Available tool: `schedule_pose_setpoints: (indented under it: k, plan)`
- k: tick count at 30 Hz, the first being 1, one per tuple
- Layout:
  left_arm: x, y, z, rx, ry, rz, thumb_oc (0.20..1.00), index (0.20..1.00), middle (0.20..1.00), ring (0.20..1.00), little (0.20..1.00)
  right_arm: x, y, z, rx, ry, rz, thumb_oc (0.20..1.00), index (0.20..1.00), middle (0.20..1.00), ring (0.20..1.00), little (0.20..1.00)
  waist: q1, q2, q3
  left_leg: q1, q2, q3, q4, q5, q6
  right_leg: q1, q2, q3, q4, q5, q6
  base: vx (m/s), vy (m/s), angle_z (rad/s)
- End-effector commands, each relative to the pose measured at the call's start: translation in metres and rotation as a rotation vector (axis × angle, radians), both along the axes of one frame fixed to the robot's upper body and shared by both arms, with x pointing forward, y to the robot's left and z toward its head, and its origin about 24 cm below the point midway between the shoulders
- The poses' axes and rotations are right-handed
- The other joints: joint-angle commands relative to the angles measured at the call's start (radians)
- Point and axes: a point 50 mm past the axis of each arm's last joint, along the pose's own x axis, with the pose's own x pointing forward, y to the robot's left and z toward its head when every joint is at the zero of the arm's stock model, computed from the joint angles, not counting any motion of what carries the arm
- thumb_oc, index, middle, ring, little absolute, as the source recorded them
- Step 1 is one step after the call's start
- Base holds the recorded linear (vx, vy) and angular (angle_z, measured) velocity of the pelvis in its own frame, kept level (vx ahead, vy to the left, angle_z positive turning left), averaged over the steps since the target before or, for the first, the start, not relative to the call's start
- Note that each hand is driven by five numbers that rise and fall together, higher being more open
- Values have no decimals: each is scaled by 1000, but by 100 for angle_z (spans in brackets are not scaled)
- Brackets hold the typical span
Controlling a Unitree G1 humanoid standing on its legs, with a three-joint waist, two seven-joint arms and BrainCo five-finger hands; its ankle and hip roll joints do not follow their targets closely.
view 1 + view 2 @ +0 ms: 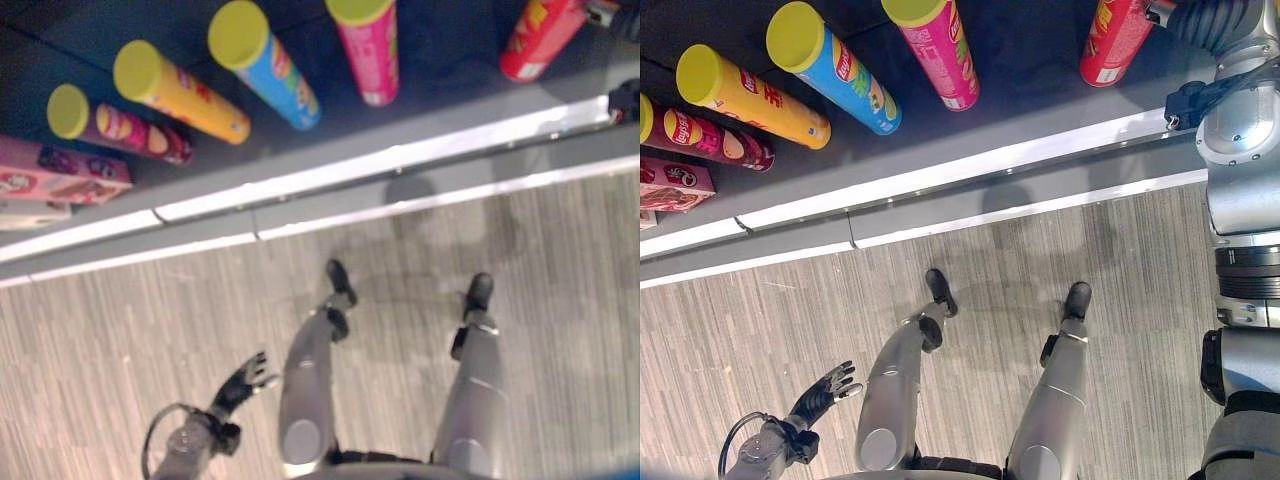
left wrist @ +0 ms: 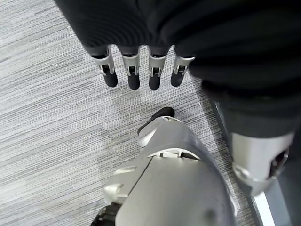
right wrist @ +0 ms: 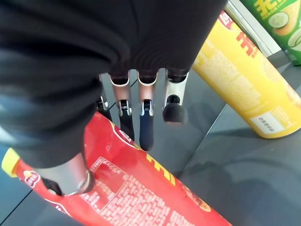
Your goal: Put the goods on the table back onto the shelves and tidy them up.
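Observation:
Several chip cans stand on the dark shelf surface [image 1: 1040, 60]: a maroon can [image 1: 705, 135], a yellow can [image 1: 750, 95], a blue can [image 1: 835, 70] and a pink can [image 1: 940, 50]. A red can [image 1: 1112, 42] stands at the far right. My right hand [image 1: 1200, 20] reaches onto its upper part. In the right wrist view the red can [image 3: 141, 188] runs between the thumb and the fingers [image 3: 146, 127], so the hand is shut on it. My left hand [image 1: 820, 395] hangs low over the floor, open and holding nothing, its fingers [image 2: 132, 75] straight.
A pink box [image 1: 60, 170] lies at the left end of the shelf. Beside the red can the right wrist view shows a yellow can [image 3: 244, 80] and a green can [image 3: 277, 19]. A white-edged rim [image 1: 990, 160] borders the shelf above the grey wood-look floor [image 1: 760, 320].

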Motion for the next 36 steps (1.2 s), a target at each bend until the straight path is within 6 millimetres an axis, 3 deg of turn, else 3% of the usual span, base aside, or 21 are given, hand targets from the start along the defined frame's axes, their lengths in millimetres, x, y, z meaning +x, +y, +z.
schedule_pose_setpoints:
  k: [1, 30, 31, 32, 36]
  plan:
    - [-27, 7, -5, 30, 75, -44, 1000, 1000, 1000, 1000, 1000, 1, 0, 6, 3, -36, 10, 200, 200, 200, 200, 200, 22, -1, -103, 52, 154, -99, 58, -55, -200, -67, -10, 86, -97, 138, 23, 12, 5, 4]
    - [-32, 3, -8, 22, 103, -84, 1000, 1000, 1000, 1000, 1000, 11, 13, 7, -14, -20, 33, 200, 200, 200, 200, 200, 36, 0, -90, 77, 131, -109, 46, -56, -193, -46, -23, 87, -83, 131, 27, 5, 4, 2]
    - [-32, 4, -8, 25, 104, -86, 1000, 1000, 1000, 1000, 1000, 10, 13, 8, -17, -25, 29, 765, 765, 765, 765, 765, 35, -1, -90, 78, 131, -108, 45, -55, -194, -46, -22, 88, -83, 132, 27, 0, 0, 0]
    - [-33, 4, -9, 22, 106, -84, 1000, 1000, 1000, 1000, 1000, 10, 12, 8, -16, -29, 26, 1000, 1000, 1000, 1000, 1000, 33, -1, -90, 78, 131, -108, 46, -56, -194, -47, -22, 88, -82, 132, 27, 0, 0, 0]
    - [-34, 4, -8, 21, 108, -90, 1000, 1000, 1000, 1000, 1000, 6, 10, 11, -9, -60, 20, 1000, 1000, 1000, 1000, 1000, 32, -2, -90, 80, 132, -108, 49, -58, -194, -47, -20, 90, -83, 133, 26, 0, 0, 0]
